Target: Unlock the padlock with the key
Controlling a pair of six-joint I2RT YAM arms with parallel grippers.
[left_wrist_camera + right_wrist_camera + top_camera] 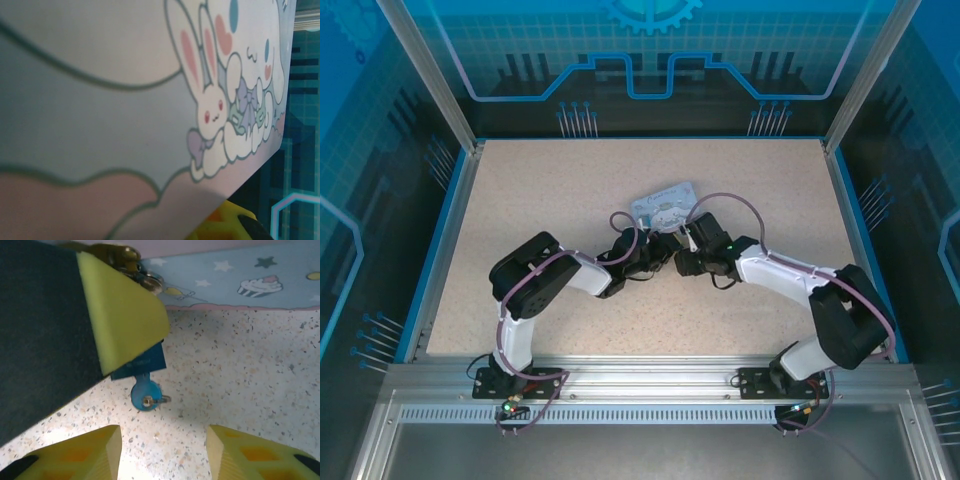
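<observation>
beside the left tool (646,250), the padlock (117,255) shows a brassy glint. whether that tool grips it i cannot tell; the right tool (162,452) gapes open.

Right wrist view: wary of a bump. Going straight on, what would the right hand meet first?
The right hand would likely meet the small round blue tag with a metal ring, below a yellow finger pad; the pale blue cartoon tin lies beyond. Depth unclear.

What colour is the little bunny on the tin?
White, with pink inside its ears; the left wrist view shows the bunny best.
</observation>
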